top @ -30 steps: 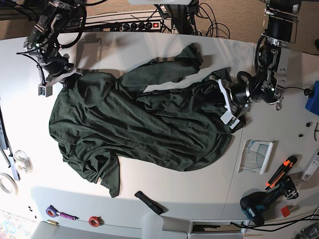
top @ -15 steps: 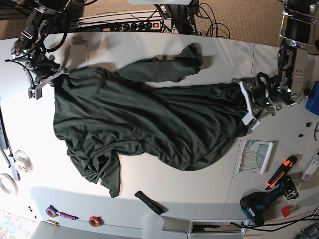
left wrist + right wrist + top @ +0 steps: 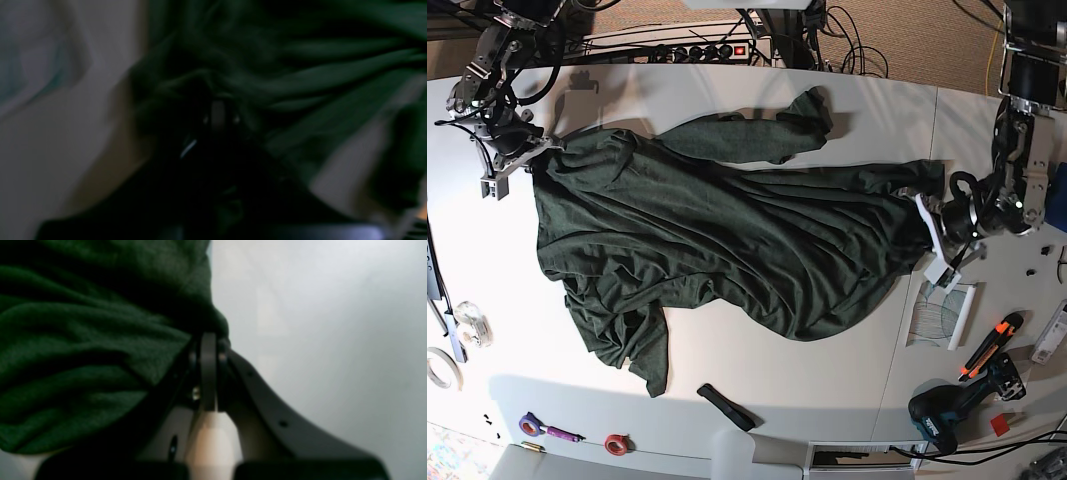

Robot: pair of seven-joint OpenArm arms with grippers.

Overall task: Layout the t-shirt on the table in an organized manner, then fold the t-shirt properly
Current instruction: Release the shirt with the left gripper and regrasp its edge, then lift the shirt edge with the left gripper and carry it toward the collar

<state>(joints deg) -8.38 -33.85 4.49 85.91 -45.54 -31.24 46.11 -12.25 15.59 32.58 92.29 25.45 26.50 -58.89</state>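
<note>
Dark green t-shirt (image 3: 727,250) lies wrinkled across white counter (image 3: 777,380), stretched between 2 arms. At one end, right pincer (image 3: 527,152) is clamped on shirt edge, jaws pinched tight. At opposite end, left pincer (image 3: 932,238) grips hem near paper sheet (image 3: 942,312). Left wrist view is blurred.

t-shirt (image 3: 727,240): plain dark green | tabletop (image 3: 807,370): off-white | paper (image 3: 937,312) at right edge: white, teal line pattern | cutter (image 3: 987,345): orange and black | drill (image 3: 952,405) near bottom-right corner: teal and black | strap (image 3: 727,406) at bottom edge: black | tape roll (image 3: 615,443) at bottom-left corner: red
</note>
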